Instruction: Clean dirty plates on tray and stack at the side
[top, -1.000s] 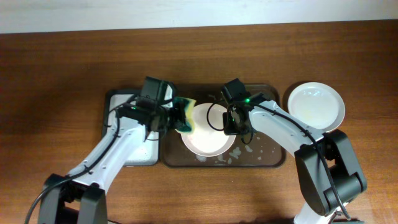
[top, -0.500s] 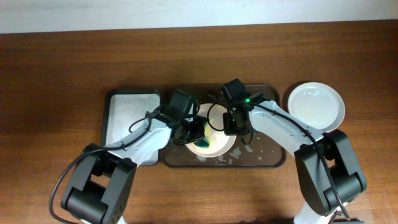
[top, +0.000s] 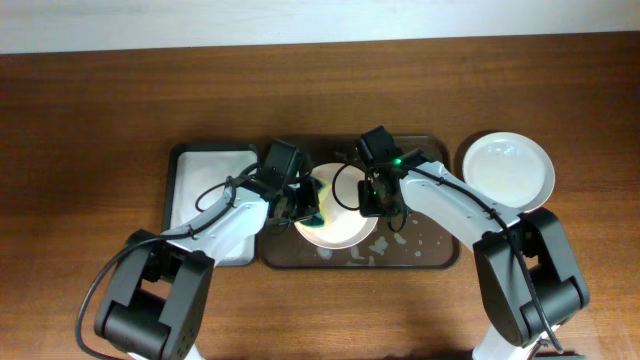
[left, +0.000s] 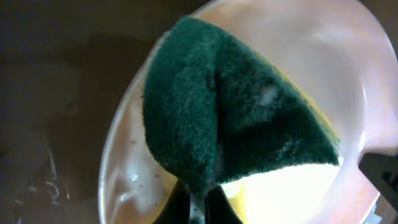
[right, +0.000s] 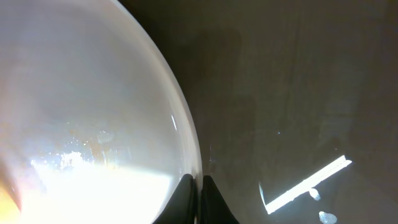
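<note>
A white plate (top: 345, 222) lies on the dark brown tray (top: 430, 255). My left gripper (top: 305, 208) is shut on a green sponge (top: 314, 214) and presses it on the plate's left part; the sponge (left: 230, 118) fills the left wrist view, over the plate (left: 373, 81). My right gripper (top: 374, 205) is shut on the plate's right rim, seen in the right wrist view (right: 194, 186) with the plate (right: 81, 112) to its left. A clean white plate (top: 507, 170) sits on the table to the right of the tray.
A smaller black tray with white foam (top: 205, 185) stands left of the brown tray. Foam flecks and water lie on the brown tray's bare right part (right: 298, 112). Wooden table all round.
My left gripper carried the sponge from the plate's left edge onto the plate, then back a little to the left and up. The right arm has not moved.
</note>
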